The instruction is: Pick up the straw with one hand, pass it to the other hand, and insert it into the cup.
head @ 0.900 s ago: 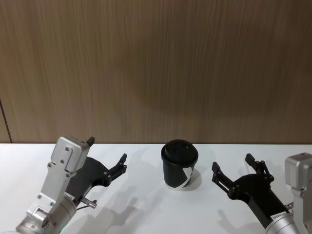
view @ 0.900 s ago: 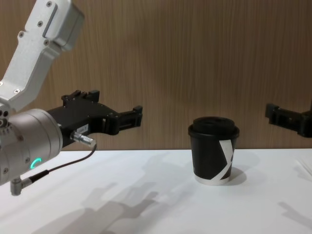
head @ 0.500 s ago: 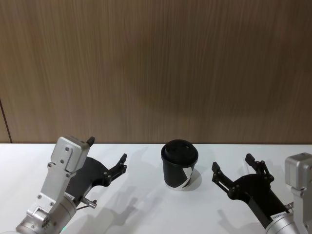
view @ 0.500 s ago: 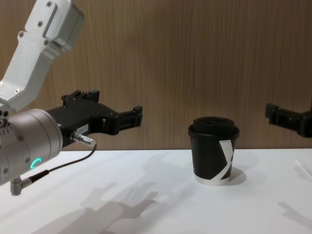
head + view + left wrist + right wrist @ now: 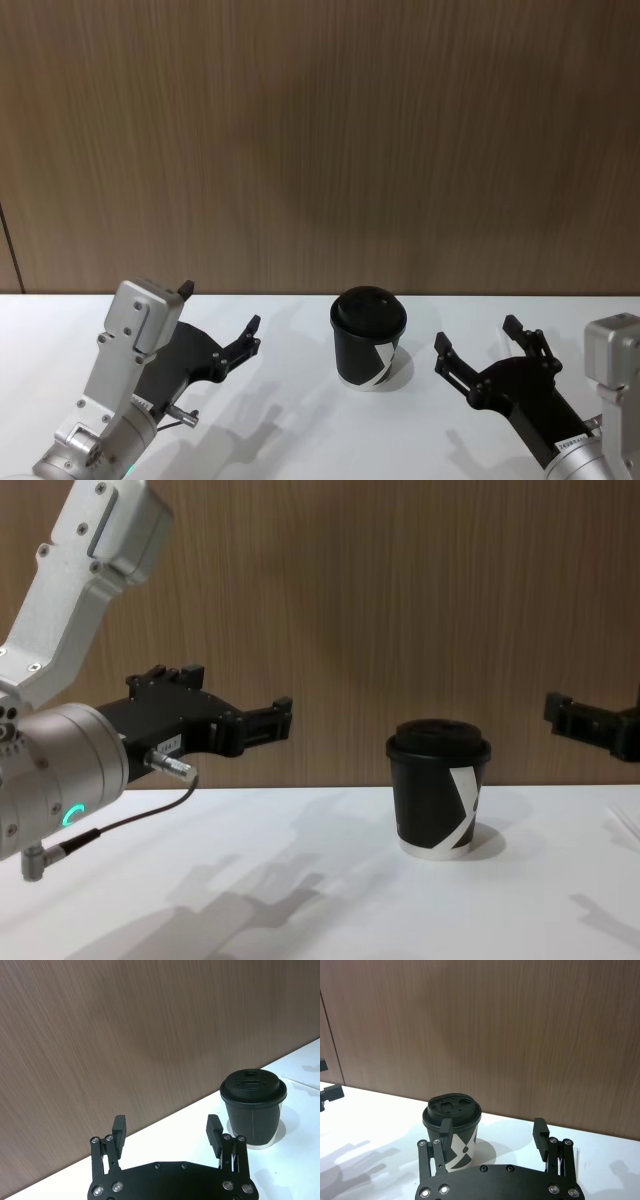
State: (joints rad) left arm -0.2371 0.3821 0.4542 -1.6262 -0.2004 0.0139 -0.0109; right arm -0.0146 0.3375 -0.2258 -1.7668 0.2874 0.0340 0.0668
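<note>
**Both grippers hovering open, straw lying on the table**

The cup (image 5: 368, 338) is standing upright on the white table (image 5: 300, 420), lid on; the left gripper (image 5: 220, 307) is hovering to its left, fingers spread apart and holding nothing; the right gripper (image 5: 477, 335) is hovering to its right, fingers likewise apart and empty; the straw (image 5: 302, 1082) is lying flat on the table, beyond the cup from the left gripper, clear of it.

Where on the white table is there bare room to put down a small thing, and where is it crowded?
Bare table lies in front of the cup, toward the robot, and between the cup and the open left gripper. Right of the cup it is tighter: the straw lies there, and the open right gripper hangs close by.
</note>
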